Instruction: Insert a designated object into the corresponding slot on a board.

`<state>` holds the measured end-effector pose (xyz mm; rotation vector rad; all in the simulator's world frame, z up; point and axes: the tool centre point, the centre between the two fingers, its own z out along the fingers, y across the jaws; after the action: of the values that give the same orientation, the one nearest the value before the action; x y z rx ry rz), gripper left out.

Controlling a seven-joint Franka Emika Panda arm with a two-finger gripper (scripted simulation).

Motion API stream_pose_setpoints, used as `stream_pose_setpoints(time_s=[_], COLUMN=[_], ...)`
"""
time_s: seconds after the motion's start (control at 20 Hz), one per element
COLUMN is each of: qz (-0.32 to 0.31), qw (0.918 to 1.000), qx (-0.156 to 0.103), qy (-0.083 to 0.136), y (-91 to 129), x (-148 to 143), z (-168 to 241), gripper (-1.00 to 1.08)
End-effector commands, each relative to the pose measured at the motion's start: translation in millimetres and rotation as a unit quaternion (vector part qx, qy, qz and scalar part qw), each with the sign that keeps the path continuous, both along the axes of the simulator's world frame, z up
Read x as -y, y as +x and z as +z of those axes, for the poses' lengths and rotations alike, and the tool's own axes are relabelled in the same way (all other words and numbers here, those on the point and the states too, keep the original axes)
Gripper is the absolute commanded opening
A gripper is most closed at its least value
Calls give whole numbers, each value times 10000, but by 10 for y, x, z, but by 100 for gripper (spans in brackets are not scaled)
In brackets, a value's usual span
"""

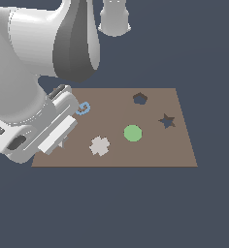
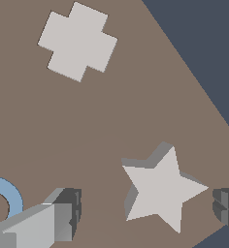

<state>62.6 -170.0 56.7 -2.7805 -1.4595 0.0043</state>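
Lying flat between our open gripper's (image 2: 145,213) fingers (image 2: 63,213), the star block (image 2: 157,191) shows no long axis; a cross-shaped piece (image 2: 77,41) sits apart.

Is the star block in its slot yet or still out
Out. The star block lies on the board between the open gripper's fingers; the star slot is empty.

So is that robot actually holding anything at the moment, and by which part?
Nothing is held. The tool is open, its fingers on either side of the star block with visible gaps, and the block lies on the board.
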Motion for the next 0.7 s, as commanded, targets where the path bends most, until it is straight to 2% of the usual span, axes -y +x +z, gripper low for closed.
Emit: stream_pose_setpoints(time_s=[0.0, 0.65], qz=[155, 330], qw=[9999, 9995], qx=[8, 14], qy=[0, 1], y=[56, 127], x=[36, 76], z=[-29, -103], gripper=[100, 100])
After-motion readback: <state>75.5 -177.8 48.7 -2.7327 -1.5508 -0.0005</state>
